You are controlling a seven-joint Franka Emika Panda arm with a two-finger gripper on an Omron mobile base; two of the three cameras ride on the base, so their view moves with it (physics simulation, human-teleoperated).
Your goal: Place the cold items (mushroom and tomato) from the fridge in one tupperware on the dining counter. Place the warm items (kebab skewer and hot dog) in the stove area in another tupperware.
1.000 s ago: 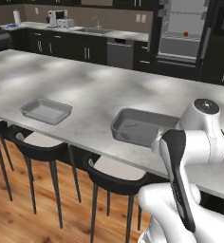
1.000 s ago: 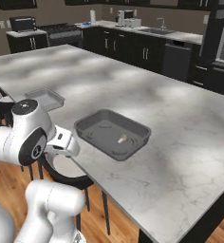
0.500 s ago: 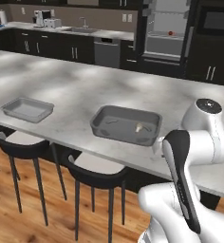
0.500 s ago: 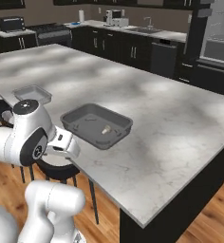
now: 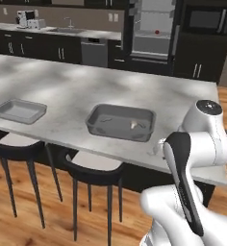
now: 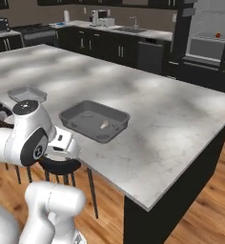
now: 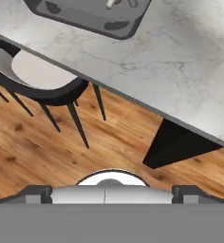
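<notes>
A grey tupperware (image 5: 116,135) stands near the front edge of the marble dining counter (image 5: 62,86), with the pale mushroom (image 5: 133,125) lying in it. The right base view gives the same tupperware (image 6: 92,136) and mushroom (image 6: 104,126). A second, empty tupperware (image 5: 9,116) sits further left on the counter. The tomato (image 5: 157,32) is a red dot inside the open fridge (image 5: 151,45) at the back. My gripper (image 7: 111,192) is open with nothing between its fingers, hanging over the wooden floor beside the counter edge. Kebab skewer and hot dog are out of view.
Two black stools (image 5: 89,168) stand under the counter's front edge. The counter's right end (image 6: 181,157) drops to a dark side panel, with open wooden floor (image 6: 205,214) beyond. Dark cabinets, a sink and a stove (image 6: 0,24) line the back wall.
The whole picture has shifted: the base has turned to the right, so both tupperwares slide left in view and the fridge does too. The gripper stays open.
</notes>
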